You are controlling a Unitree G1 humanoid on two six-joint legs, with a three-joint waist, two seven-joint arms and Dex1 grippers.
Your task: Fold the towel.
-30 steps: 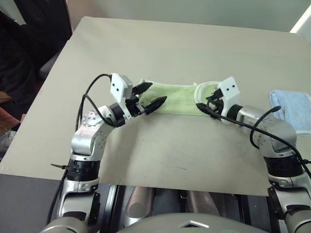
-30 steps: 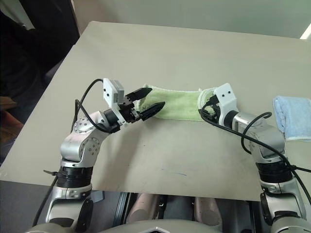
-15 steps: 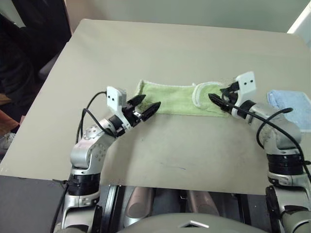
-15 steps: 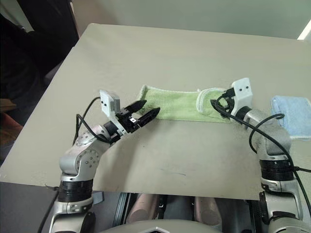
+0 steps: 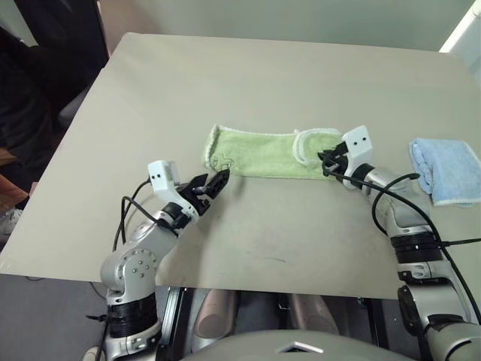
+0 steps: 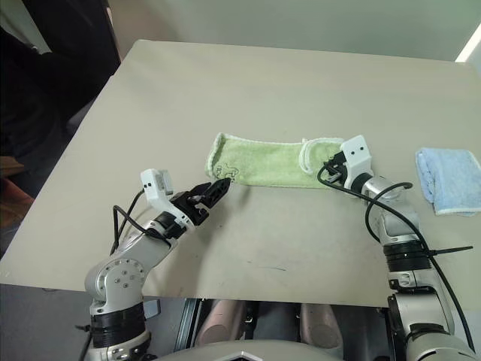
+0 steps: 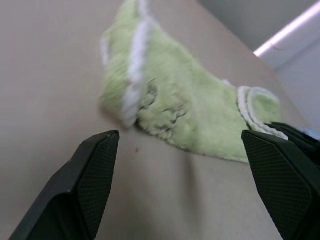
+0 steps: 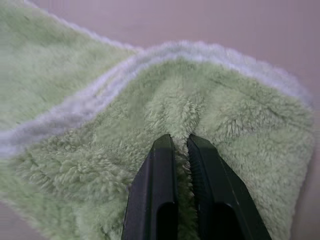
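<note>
The light green terry towel with whitish edging [image 5: 263, 153] lies as a long strip mid-frame on the beige table [image 5: 263, 75], its right end already flapped over. The right gripper [image 8: 182, 150] is pinched onto pile at that flapped end. The left gripper [image 5: 213, 183] is spread wide, w/ nothing held, just beside the lower-left corner by the dark logo.

Risk: that pinch looks shallow, maybe top layer only, so a lift could slip or drag the strip askew. The small light blue folded towel [image 5: 443, 169] sits far right.
</note>
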